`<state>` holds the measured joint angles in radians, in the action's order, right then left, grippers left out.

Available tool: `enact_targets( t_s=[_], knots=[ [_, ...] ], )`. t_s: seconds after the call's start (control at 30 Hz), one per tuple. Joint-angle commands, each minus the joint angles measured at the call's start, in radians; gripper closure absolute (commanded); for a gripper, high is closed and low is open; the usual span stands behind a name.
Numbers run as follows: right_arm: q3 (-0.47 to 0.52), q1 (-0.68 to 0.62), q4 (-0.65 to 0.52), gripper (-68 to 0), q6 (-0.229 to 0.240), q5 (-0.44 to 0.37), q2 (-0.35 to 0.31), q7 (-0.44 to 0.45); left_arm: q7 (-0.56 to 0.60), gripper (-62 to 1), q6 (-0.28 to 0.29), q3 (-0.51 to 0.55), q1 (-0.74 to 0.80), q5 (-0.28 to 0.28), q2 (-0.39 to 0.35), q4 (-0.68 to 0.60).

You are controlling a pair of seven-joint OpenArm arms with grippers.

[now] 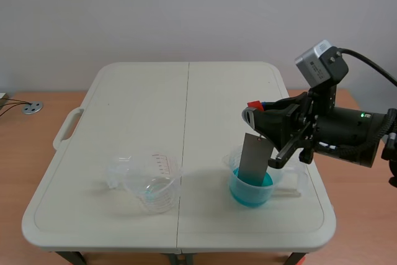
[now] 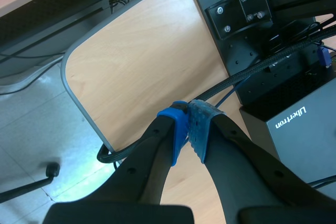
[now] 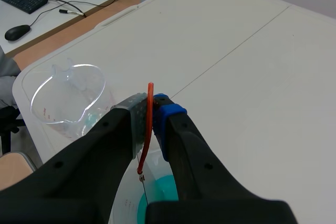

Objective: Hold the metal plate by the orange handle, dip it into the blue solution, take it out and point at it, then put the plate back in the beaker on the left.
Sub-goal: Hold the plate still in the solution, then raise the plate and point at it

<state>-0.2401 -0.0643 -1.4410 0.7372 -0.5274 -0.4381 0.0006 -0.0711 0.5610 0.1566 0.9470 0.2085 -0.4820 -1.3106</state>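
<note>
My right gripper is shut on the orange handle of the metal plate. The grey plate hangs down from the fingers, its lower end inside the beaker of blue solution at the table's right front. In the right wrist view the handle shows edge-on between the pads, with the blue solution below. An empty clear beaker with red markings stands to the left; it appears as the empty beaker in the right wrist view. My left gripper is shut on nothing, off the table, over a wooden surface.
The white folding table has a centre seam. A white desk with a keyboard, mouse and cables lies beyond the table's edge. Near my left gripper are a black box and cables.
</note>
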Motion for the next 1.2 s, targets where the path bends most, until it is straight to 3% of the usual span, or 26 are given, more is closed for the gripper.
enact_targets(
  t_s=[0.0,0.4,1.17],
  knots=[
    [-0.003,0.017,-0.015,-1.1,0.008,-0.014,-0.005,0.018,0.007,-1.5,0.007,0.006,0.002,0.005,0.005,-0.008],
    [0.002,0.009,-0.095,-1.1,0.008,-0.019,-0.031,0.042,0.006,-1.5,0.007,0.006,0.002,0.005,0.005,-0.008],
    [0.046,-0.002,-0.282,-1.1,0.008,-0.114,-0.127,0.043,0.003,-1.5,0.007,0.006,-0.007,0.005,0.005,-0.009]
  ],
)
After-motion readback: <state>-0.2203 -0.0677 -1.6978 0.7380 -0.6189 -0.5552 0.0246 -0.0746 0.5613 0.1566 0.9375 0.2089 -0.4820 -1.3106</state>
